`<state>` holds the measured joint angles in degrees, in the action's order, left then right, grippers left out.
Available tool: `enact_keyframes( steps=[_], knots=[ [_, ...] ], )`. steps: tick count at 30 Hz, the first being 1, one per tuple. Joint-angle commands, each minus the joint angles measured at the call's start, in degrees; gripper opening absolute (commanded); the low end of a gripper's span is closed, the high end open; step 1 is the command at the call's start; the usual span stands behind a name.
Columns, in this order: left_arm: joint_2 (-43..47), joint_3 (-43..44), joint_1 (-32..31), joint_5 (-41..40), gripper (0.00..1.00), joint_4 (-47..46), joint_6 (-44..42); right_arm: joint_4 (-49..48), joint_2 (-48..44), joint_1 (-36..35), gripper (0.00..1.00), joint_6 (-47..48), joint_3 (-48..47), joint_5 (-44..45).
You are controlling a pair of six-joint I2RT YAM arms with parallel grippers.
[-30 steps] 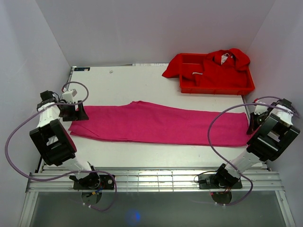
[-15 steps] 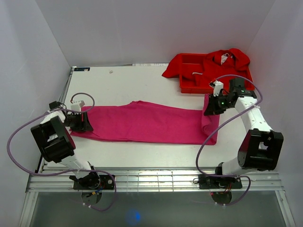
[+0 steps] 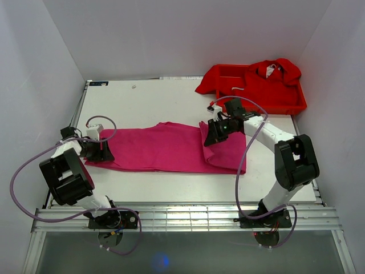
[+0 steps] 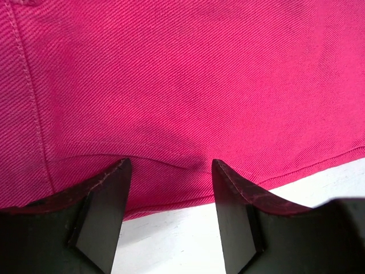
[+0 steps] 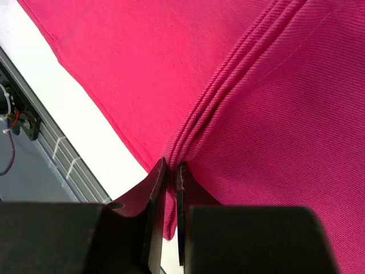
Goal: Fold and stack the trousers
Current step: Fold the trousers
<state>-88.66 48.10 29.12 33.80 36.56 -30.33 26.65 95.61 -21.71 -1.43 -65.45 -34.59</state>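
Now the right gripper (image 3: 212, 134), clenched on the leg end of the long magenta-pink soft fabric trousers (image 3: 159, 149), has swept leftward to mid-length, doubling them across the white table (image 3: 142, 103); the first fold looks nearly laid; the left gripper (image 3: 101, 149) stands with jaws apart over the far end.
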Motion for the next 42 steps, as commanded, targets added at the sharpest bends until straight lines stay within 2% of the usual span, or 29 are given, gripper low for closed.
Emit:
enact_keyframes(
  steps=[1, 9, 15, 23, 31, 42],
  knots=[
    [1.04, -2.48, -0.21, -0.84, 0.7, 1.41, 0.97, -7.66, 0.89, -2.62, 0.08, -7.17, -0.73, 0.65],
    [1.56, -3.98, -0.21, -2.78, 0.78, 0.71, 1.32, -8.46, 7.66, -9.48, 0.08, -13.07, -5.74, 5.58],
    [1.39, -4.68, -0.21, -2.78, 0.78, 0.62, 0.62, -11.97, 9.06, -11.06, 0.08, -18.08, -6.88, 5.67],
    [0.86, -5.64, -0.21, -3.3, 0.78, -0.17, 0.27, -11.27, 11.52, -14.05, 0.08, -21.33, -12.86, 7.96],
    [0.07, -6.17, -0.3, -3.48, 0.79, -0.43, -0.17, -12.68, 17.85, -16.87, 0.08, -24.67, -17.24, 4.62],
    [-0.37, -7.58, -0.21, -3.83, 0.79, -1.49, -0.52, -13.56, 21.63, -19.94, 0.08, -28.45, -21.12, 4.0]
  ],
)
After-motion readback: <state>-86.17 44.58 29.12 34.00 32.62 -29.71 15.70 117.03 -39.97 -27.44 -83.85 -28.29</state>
